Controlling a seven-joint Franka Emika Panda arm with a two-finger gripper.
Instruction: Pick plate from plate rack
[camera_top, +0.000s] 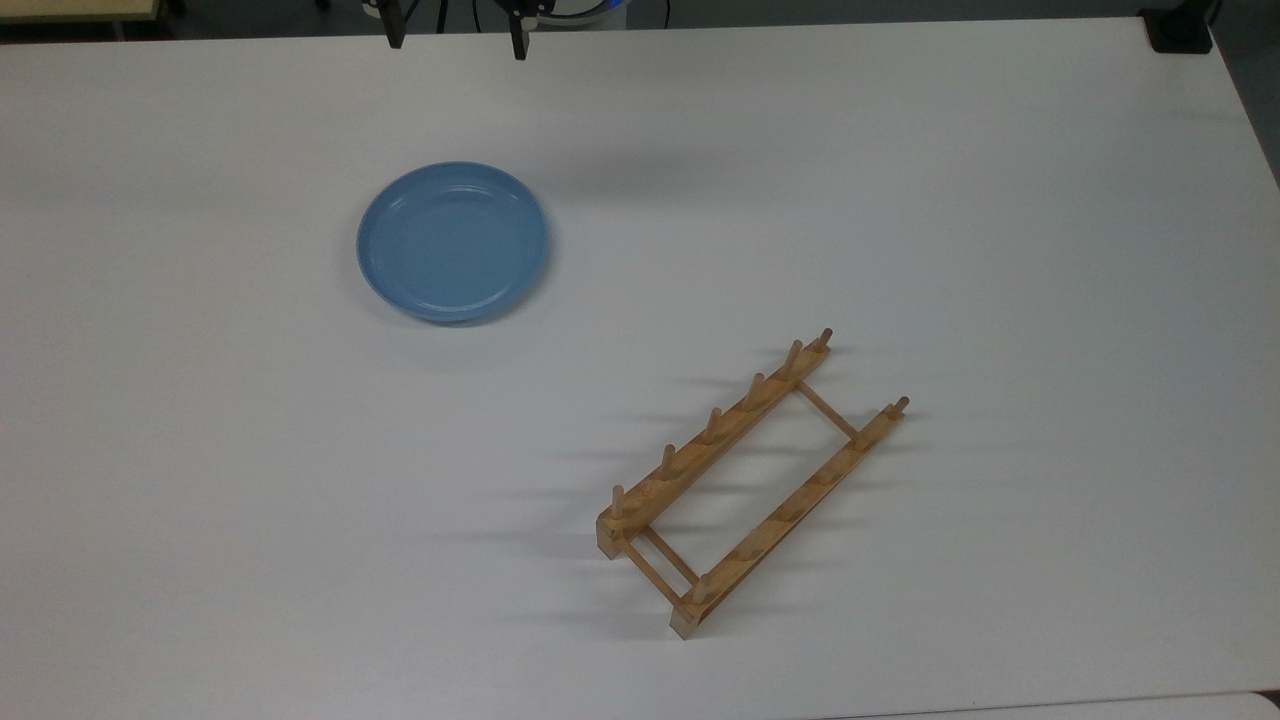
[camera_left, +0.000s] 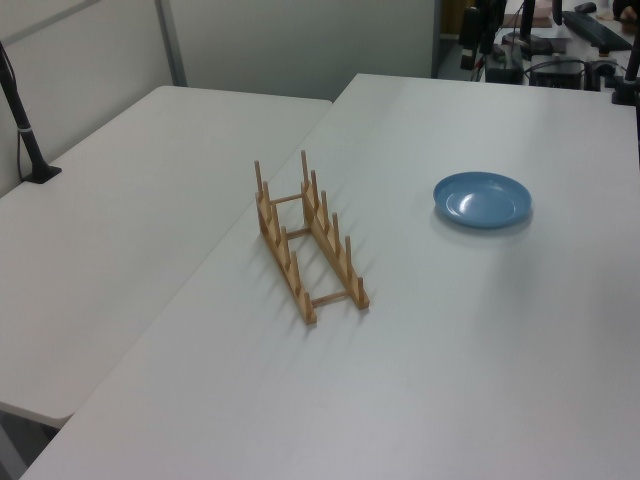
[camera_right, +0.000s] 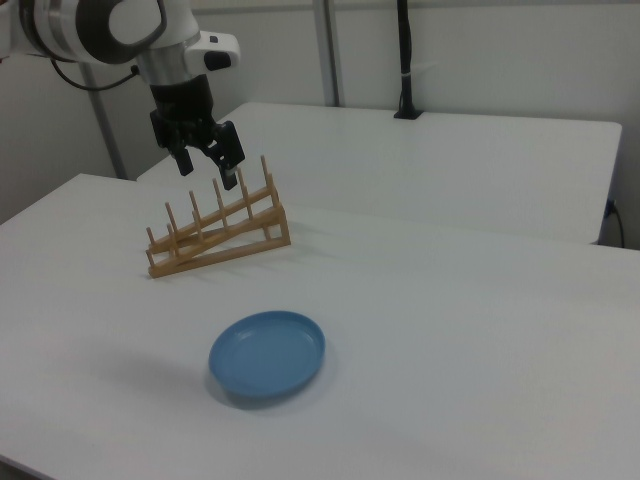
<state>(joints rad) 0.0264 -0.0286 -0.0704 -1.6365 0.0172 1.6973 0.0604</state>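
Blue plate (camera_top: 452, 243) flat on the white table (camera_top: 900, 200), out of the wooden plate rack (camera_top: 750, 480); gripper (camera_right: 208, 158) raised with nothing in it.

In the right view the plate lies nearest, right side up on the bare tabletop; behind it, well apart, stands the plate rack with its pegs upright and every slot vacant; above the rack hangs the gripper, its two black fingers (camera_right: 232, 152) spread apart and pointing down, touching nothing; in the top view the fingertips show at the table's far edge, beyond the plate; in the left view the plate (camera_left: 482, 200) sits to the rack's right.
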